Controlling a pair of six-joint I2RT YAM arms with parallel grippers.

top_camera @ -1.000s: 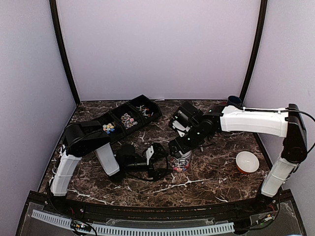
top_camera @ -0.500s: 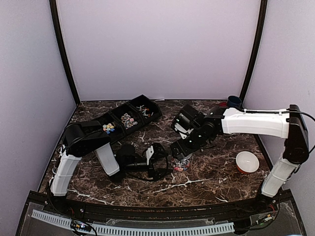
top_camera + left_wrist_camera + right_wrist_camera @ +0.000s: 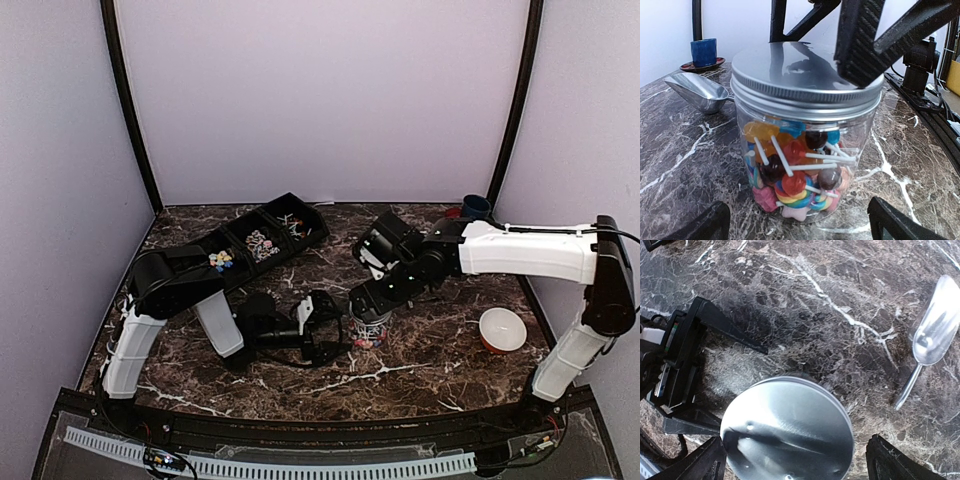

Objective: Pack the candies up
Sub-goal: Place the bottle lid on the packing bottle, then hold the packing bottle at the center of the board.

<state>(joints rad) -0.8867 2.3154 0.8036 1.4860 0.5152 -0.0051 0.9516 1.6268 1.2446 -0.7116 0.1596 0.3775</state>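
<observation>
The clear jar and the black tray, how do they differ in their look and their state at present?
The jar is clear and round, with a silver lid on it; the tray is black, long and open. The jar is one space; the tray has three compartments. Candies lie piled thick in the jar but sparse in the tray. Both stand on the marble table.

Jar [image 3: 366, 334] largely hidden under right arm [image 3: 520, 250]; candies [image 3: 262, 243] in tray [image 3: 296, 203] too small to identify; left fingers [image 3: 707, 227] cropped at frame edge.
</observation>
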